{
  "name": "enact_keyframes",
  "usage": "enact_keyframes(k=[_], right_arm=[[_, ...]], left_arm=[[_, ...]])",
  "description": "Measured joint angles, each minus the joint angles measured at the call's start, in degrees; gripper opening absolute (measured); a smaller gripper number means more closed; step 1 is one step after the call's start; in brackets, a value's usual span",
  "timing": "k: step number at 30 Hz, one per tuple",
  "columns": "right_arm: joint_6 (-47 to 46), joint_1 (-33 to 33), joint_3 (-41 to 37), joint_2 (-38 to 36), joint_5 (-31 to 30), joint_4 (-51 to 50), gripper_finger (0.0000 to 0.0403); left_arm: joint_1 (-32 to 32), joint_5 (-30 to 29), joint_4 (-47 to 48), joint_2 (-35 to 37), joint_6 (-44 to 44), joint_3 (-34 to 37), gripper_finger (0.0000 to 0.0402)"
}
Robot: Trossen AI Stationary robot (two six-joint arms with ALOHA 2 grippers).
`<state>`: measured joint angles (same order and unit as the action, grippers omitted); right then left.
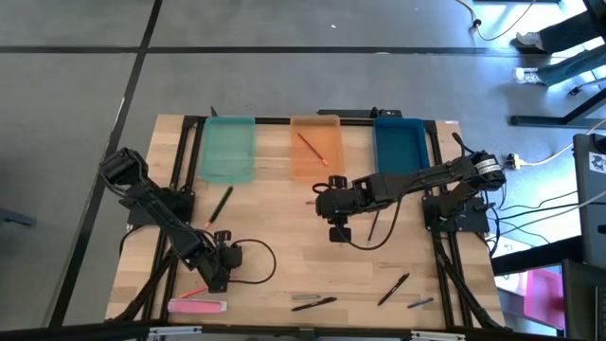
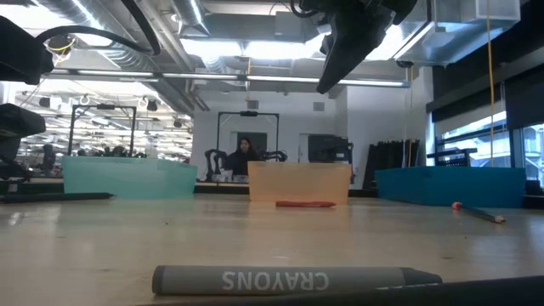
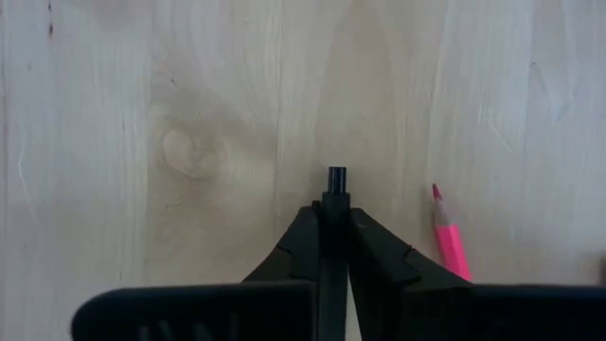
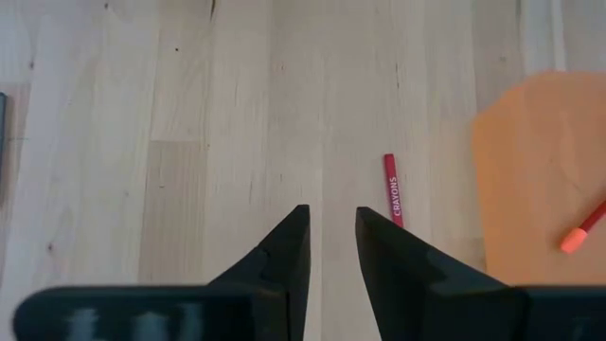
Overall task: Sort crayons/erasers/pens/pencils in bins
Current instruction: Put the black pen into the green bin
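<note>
My left gripper [image 1: 221,258] stands at the table's near left, shut on a slim black pen [image 3: 337,180]. A pink pencil [image 3: 451,237] lies just beside it, and a pink eraser [image 1: 197,306] rests flat near the front edge. My right gripper [image 1: 337,210] hangs open above mid-table, nothing between its fingers [image 4: 331,242]; a red crayon [image 4: 392,189] lies ahead of it. The teal bin [image 1: 228,152], orange bin [image 1: 315,161] and blue bin [image 1: 399,150] stand in a row at the far edge. An orange pencil [image 1: 311,147] lies in the orange bin. My left gripper pinches the black pen between its two fingers, which come steeply from above and lie across the pen. One end of the pen [image 3: 337,176] sticks out just past the fingertips [image 3: 305,223]. Whether the pen rests on the table I cannot tell.
A green stick [image 1: 221,203] lies in front of the teal bin. Near the front edge lie a grey crayon [image 2: 289,279], black pens [image 1: 320,304] [image 1: 393,289] and a small grey stick [image 1: 420,303]. A black cable [image 1: 260,260] loops beside my left gripper.
</note>
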<state>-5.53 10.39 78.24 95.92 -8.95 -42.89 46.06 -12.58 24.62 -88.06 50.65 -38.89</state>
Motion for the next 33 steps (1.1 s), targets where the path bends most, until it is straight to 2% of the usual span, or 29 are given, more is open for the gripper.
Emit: enact_keyframes(k=[23, 33], right_arm=[[1.44, 0.0, 0.0, 0.02, 0.02, 0.0, 0.0094], [1.37, 0.0, 0.0, 0.02, 0.01, 0.0, 0.0094]], left_arm=[[-0.77, 0.38, 0.3, -0.17, -1.71, -2.73, 0.0024], [-3.09, 0.24, 2.53, -0.08, -6.27, -4.82, 0.0015]])
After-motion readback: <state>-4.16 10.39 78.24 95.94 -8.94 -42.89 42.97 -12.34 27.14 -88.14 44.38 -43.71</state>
